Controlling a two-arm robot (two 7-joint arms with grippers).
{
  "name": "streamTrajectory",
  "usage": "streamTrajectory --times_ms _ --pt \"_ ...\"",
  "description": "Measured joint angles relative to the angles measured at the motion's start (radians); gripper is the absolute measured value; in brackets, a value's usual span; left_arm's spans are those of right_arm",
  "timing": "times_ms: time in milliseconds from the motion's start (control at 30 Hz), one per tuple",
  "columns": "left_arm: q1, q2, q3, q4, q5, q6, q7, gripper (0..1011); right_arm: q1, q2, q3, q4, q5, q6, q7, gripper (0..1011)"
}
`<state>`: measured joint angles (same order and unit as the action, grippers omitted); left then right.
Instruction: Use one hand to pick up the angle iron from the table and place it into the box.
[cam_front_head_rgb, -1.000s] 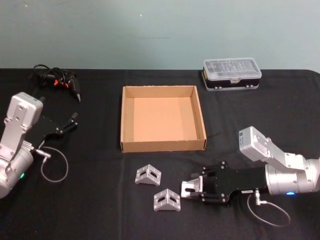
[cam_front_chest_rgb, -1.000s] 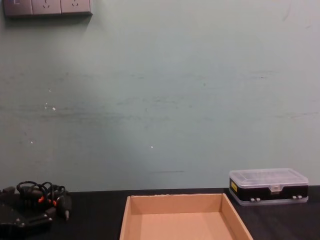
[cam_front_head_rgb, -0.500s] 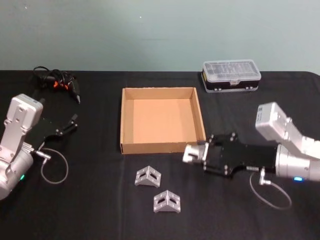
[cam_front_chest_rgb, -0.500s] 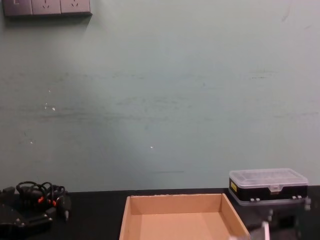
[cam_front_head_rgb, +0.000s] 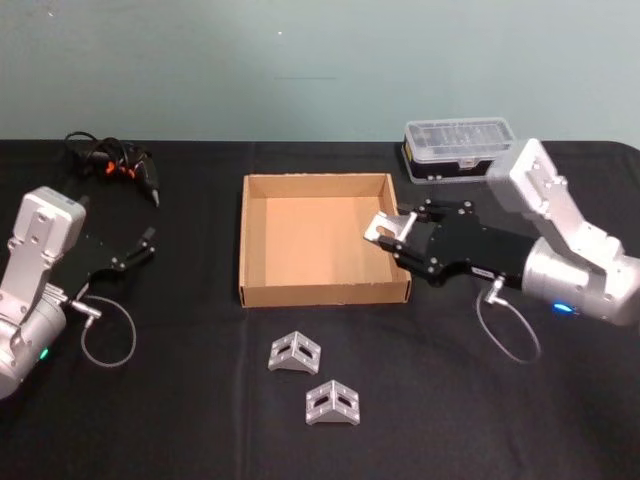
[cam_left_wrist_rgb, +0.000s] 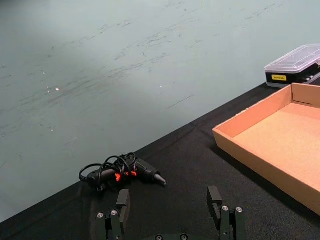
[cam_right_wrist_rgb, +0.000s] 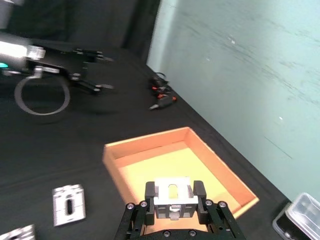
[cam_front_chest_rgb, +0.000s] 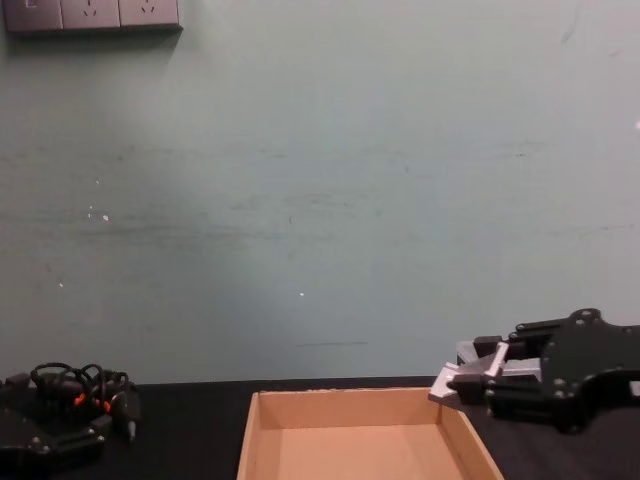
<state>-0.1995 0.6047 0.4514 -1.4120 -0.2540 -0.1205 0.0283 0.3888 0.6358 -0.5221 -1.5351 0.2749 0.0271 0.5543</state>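
Angle iron: small silver bracket, folded at a right angle, with a slot cut through its face. Clamped in the right hand, one dark finger on each side. It is over the right wall of the box, toward the far corner, and not lying inside.

Chest view: bracket sits clear above the box rim, which the head view cannot show. Right wrist view: slotted face seen square on between both fingers, with the tan floor of the box beneath.

Two more angle irons lie on the black counter in front of the box, a nearer one and a farther one, just beside each other and apart from the front wall.

Left hand at the left side of the counter, well apart from the box, fingers spread and empty; the left wrist view confirms the gap.

Clear-lidded plastic case behind the right arm at the far edge. Black tool with coiled cable at far left. In the head view the right hand covers part of the box's right wall.
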Motion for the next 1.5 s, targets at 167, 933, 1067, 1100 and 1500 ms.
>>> streamTrajectory --times_ms 167,933,1067,1100,1500 --pt "0.000 0.000 0.000 0.000 0.000 0.000 0.000 1011 0.040 -0.071 -0.010 0.079 -0.028 0.030 -0.025 452" --pt "0.000 0.000 0.000 0.000 0.000 0.000 0.000 1011 0.116 -0.256 -0.042 0.291 -0.119 0.124 -0.055 452" --pt "0.000 0.000 0.000 0.000 0.000 0.000 0.000 1011 0.111 -0.265 -0.034 0.295 -0.128 0.132 -0.063 452" --pt "0.000 0.000 0.000 0.000 0.000 0.000 0.000 1011 0.110 -0.266 -0.032 0.295 -0.130 0.134 -0.065 452" --pt "0.000 0.000 0.000 0.000 0.000 0.000 0.000 1011 0.091 -0.285 0.002 0.300 -0.147 0.156 -0.090 452"
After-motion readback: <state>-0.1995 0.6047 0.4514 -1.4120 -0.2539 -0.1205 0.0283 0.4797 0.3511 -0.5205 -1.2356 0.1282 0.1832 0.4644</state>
